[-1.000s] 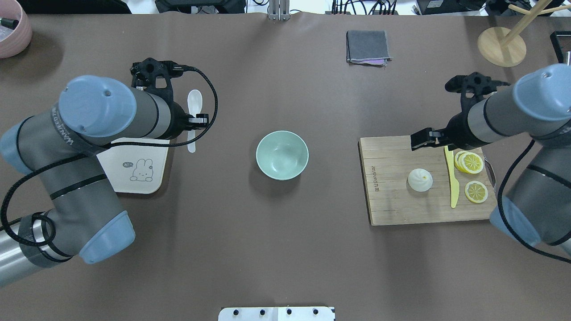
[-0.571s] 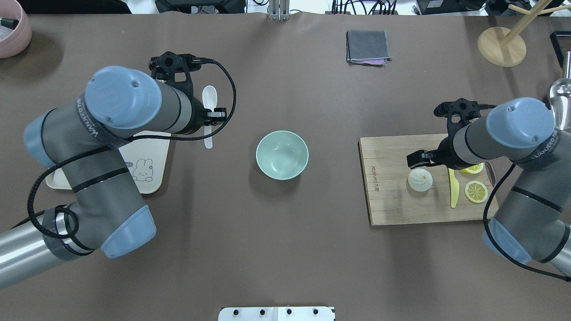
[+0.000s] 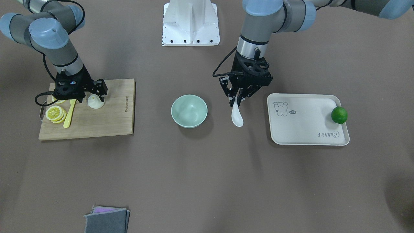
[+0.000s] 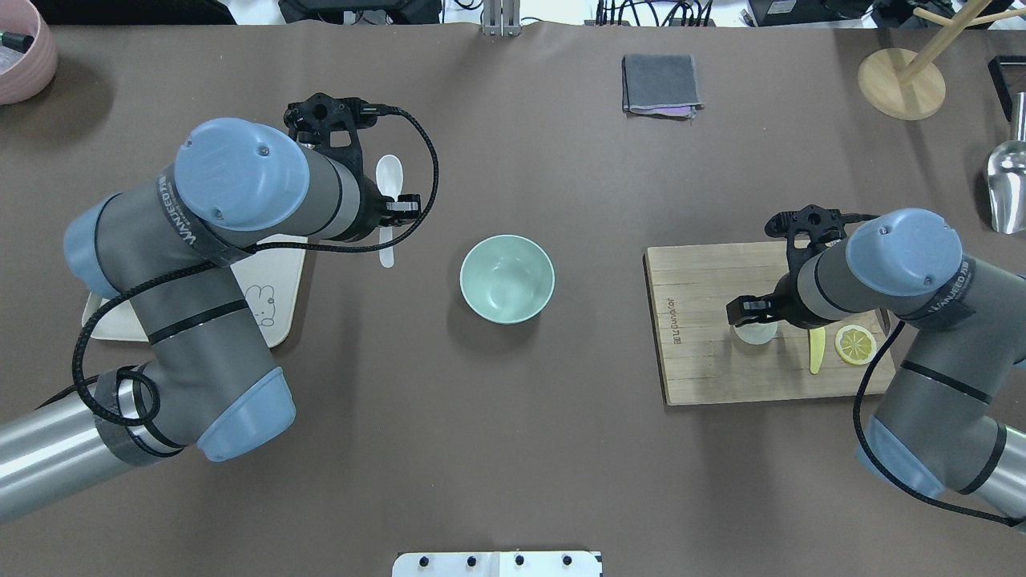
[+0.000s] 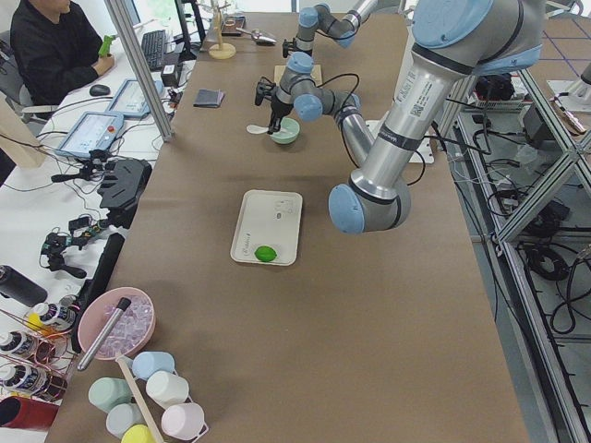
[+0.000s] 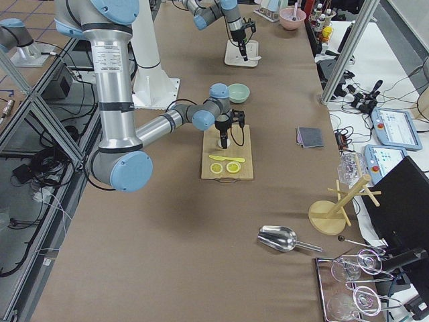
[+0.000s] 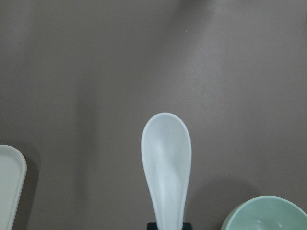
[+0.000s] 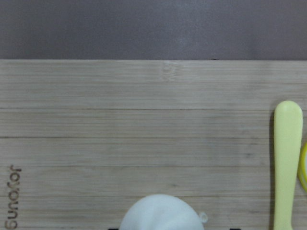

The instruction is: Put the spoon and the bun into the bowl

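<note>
The spoon (image 3: pixel 237 118) was held just beside the bowl (image 3: pixel 189 110); the bun (image 3: pixel 95 102) was straddled on the cutting board (image 3: pixel 106 123).
The spoon's handle was pinched tight by the left fingers (image 4: pixel 402 208), with the scoop kept above the tabletop, presumably for carrying over the rim. The right fingers (image 3: pixel 103 90) were spread wider than the bun on either side, apparently not yet touching it.

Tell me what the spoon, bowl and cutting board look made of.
The spoon is glossy white and thick-walled: ceramic by its look, possibly melamine. The bowl is pale mint, smooth, softly shiny: probably plastic or melamine. The cutting board is matte light wood or bamboo, with visible grain and joined strips.
</note>
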You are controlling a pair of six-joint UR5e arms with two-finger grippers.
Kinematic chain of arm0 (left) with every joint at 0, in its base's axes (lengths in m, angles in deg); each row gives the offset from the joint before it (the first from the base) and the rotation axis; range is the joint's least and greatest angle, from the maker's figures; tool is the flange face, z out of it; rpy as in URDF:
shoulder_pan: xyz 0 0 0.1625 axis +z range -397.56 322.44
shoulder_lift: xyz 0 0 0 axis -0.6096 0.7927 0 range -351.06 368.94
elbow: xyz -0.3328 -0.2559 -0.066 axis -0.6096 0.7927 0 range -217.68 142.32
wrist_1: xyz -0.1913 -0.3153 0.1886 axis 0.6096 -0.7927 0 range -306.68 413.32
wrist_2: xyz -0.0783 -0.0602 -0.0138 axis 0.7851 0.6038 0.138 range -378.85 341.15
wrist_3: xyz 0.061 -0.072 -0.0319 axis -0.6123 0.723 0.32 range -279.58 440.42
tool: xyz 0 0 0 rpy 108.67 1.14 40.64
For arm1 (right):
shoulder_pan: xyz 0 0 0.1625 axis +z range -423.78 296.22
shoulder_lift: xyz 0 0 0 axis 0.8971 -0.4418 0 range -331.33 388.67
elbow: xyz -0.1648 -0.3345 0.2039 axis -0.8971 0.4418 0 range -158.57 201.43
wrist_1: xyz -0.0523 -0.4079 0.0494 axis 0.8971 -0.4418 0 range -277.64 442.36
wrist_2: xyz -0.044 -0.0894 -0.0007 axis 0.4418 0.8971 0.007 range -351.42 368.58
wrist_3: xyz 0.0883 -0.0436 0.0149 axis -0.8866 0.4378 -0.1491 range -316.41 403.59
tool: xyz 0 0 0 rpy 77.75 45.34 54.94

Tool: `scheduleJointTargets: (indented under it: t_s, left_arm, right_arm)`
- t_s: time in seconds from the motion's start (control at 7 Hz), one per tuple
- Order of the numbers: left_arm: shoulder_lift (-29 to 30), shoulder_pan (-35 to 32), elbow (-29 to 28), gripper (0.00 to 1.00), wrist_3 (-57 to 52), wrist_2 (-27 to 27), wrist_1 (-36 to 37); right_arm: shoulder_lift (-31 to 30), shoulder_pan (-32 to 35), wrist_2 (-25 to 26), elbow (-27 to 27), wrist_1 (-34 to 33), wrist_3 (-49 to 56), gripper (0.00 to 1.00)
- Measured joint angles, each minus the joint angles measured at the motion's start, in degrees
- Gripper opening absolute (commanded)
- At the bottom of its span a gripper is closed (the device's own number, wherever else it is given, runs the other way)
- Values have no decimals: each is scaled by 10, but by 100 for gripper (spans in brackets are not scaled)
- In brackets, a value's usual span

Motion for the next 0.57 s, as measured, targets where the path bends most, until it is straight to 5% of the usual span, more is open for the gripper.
scheduleJointTargets:
  t_s: [0.57]
  left_arm:
    - [9,7,-13,0,-1,-1,0]
  right_arm:
    - [15,-3,-1,0,6,-4,0]
